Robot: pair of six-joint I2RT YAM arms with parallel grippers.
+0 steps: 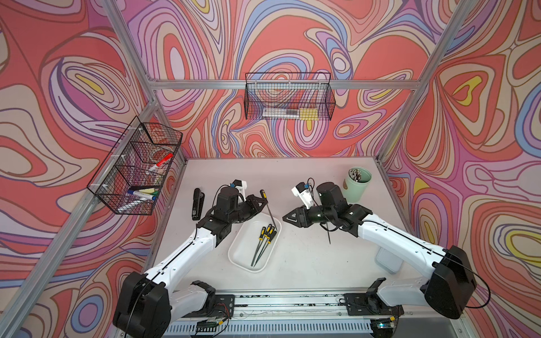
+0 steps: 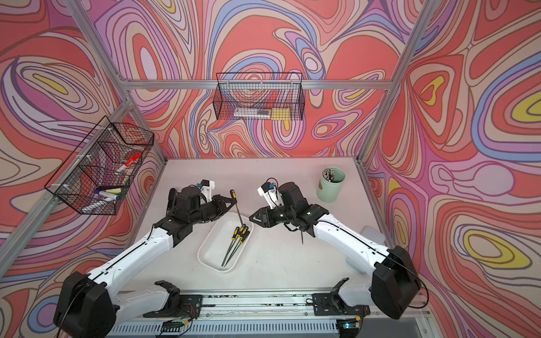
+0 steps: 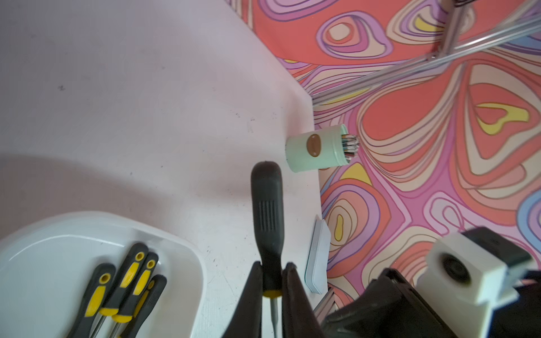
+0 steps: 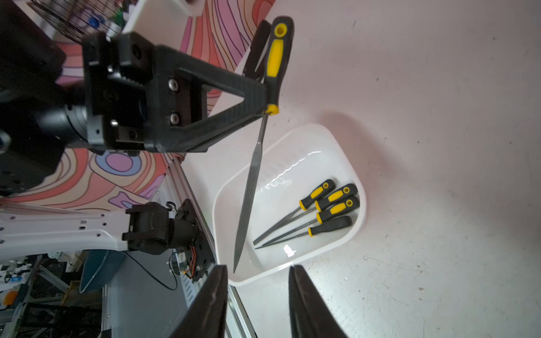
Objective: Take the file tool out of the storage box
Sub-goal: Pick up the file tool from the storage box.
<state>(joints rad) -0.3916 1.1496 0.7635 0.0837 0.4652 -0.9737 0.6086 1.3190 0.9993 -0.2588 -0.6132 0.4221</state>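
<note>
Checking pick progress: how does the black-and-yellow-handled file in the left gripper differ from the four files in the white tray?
The black-and-yellow-handled metal file is clamped by its handle in the left gripper; the four files are ungripped. The held file hangs steeply tilted, tip down over the shallow white plastic tray; the four files lie flat inside it. All share that handle style and tapering blades.

No text, brand or number can be read in any view. Mint-green cup (image 3: 301, 159): brown oval label (image 3: 314, 145), its mark too blurred to read. Pale pack (image 1: 276, 113) in the back wire basket (image 1: 328, 99): dark print, too small to make out. File tool (image 4: 276, 58) handle and the files (image 4: 330, 202) in the storage box (image 4: 310, 140): plain yellow inlays, no lettering resolvable.
</note>
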